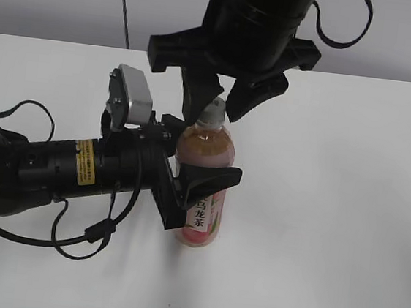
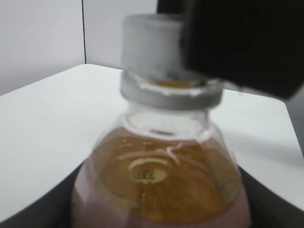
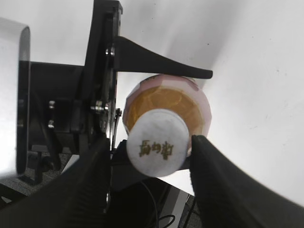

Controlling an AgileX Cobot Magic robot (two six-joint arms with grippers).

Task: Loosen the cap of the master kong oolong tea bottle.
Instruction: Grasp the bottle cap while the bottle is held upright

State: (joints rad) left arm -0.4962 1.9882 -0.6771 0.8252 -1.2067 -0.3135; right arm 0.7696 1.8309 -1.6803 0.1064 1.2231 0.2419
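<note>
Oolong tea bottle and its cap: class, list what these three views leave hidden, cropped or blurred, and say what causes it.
- master kong oolong tea bottle: label partly covered by the left gripper in the exterior view.
- Left wrist view: bottle base cropped by the lower edge; close-up blurred.
- cap: its printed mark is too soft to read in the right wrist view.
- right gripper: whether both fingers touch the cap is unclear; a dark finger covers one side in the left wrist view.
</note>
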